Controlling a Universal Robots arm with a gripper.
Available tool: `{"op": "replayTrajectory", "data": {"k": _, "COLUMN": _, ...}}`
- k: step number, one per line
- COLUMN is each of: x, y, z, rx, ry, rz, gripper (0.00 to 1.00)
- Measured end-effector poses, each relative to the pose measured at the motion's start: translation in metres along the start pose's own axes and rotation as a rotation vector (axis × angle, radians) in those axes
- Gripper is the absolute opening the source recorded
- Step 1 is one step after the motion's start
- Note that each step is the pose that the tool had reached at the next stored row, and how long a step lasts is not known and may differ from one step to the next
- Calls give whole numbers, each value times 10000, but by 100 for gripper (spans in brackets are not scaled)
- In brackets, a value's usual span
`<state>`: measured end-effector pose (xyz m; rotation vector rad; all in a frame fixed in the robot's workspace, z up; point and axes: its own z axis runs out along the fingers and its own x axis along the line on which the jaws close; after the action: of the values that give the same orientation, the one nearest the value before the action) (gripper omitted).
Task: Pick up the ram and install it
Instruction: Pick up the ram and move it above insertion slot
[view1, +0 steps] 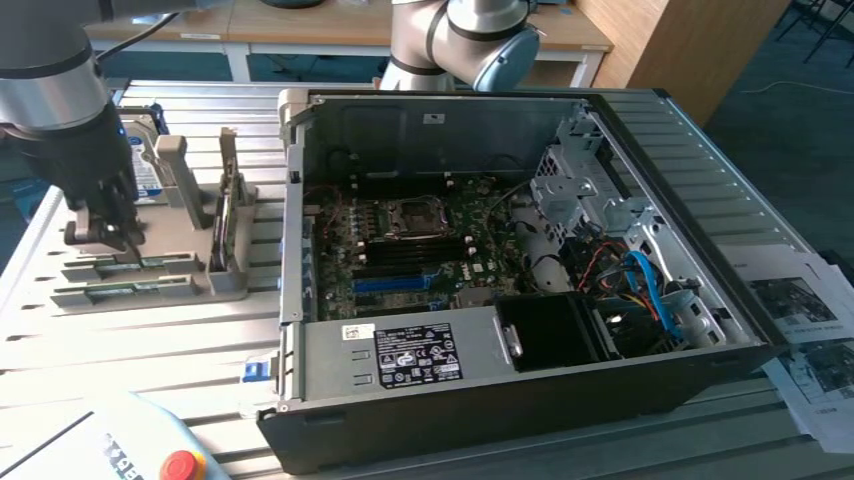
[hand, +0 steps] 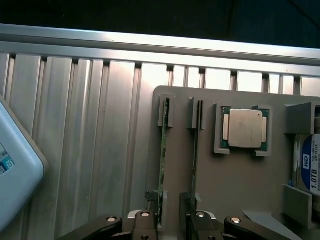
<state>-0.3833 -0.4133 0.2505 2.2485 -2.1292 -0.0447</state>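
Hanging low over a gray holder (hand: 240, 200), the gripper (hand: 172, 227) has its jaws partly open and holds nothing. The holder lies on a ribbed metal table (hand: 90, 140), on the exterior view's left of an open computer case (view1: 534, 420).

Two thin green strips stand on their edges in slots in the holder, side by side. The ram (hand: 162, 160) is the strip farther from the hard drive (hand: 307, 172). It runs in just beside the inner face of one finger (hand: 146, 226). The other strip (hand: 196, 150) runs in under the other finger. I cannot tell if a finger touches either strip.

A square silver chip (hand: 245, 129) sits in its own pocket in the holder, next to the strips. The hard drive, with a blue and white label, stands past the chip.

The case lies on its side with its lid off, so the green board (view1: 400, 240) inside shows. A long blue slot (view1: 394, 284) sits on that board. The ram is in the holder, well apart from the board.

A pale box with a red button (view1: 180, 465) rests on the table near the case's front corner. Printed sheets (view1: 801, 310) lie on the exterior view's right of the case.
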Motion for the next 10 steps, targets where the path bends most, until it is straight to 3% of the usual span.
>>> {"op": "replayTrajectory", "data": {"k": 10, "x": 0, "y": -3, "z": 62, "rx": -1, "ry": 1, "rz": 0, "gripper": 31}}
